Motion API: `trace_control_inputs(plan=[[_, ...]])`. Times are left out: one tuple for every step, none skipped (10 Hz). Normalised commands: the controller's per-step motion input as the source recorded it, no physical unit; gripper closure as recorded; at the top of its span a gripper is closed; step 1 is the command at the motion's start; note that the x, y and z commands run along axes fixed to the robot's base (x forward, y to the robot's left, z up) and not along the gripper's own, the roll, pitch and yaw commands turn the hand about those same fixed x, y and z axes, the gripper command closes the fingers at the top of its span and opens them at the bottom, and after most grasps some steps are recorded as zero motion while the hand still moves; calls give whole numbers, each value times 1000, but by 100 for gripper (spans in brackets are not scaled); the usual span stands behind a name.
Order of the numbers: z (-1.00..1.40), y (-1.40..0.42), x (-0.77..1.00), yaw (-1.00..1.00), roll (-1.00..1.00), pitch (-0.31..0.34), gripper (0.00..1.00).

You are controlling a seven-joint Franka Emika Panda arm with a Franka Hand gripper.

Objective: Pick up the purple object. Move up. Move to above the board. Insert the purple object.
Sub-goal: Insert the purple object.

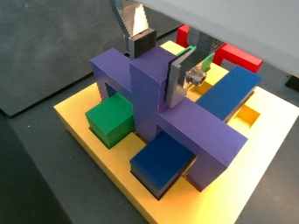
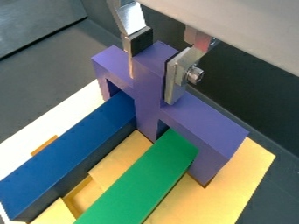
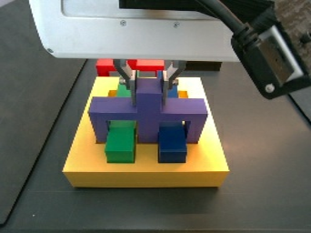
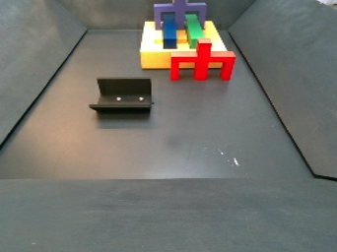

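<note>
Gripper, silver plates clamped on central upright bar of violet-purple blocky bridge piece, sits over thick yellow slotted board w/ legs straddling green & blue blocks; prob. insertion near done—press straight down, no tilt.

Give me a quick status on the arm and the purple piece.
Tool over the board, fingers flanking the purple object's upright bar. Object seated on board. Nothing in the way.
</note>
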Motion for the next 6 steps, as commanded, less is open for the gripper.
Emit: trace_control_inputs(plan=[[-409, 0, 17, 0, -150, -50, 100], [-477, 0, 0, 54, -279, -53, 100], [-477, 3, 0, 166, -317, -33, 100], [-529, 89, -66, 89, -270, -147, 100], [-514, 154, -114, 77, -239, -210, 100], [0, 0, 0, 0, 0, 0, 100]])
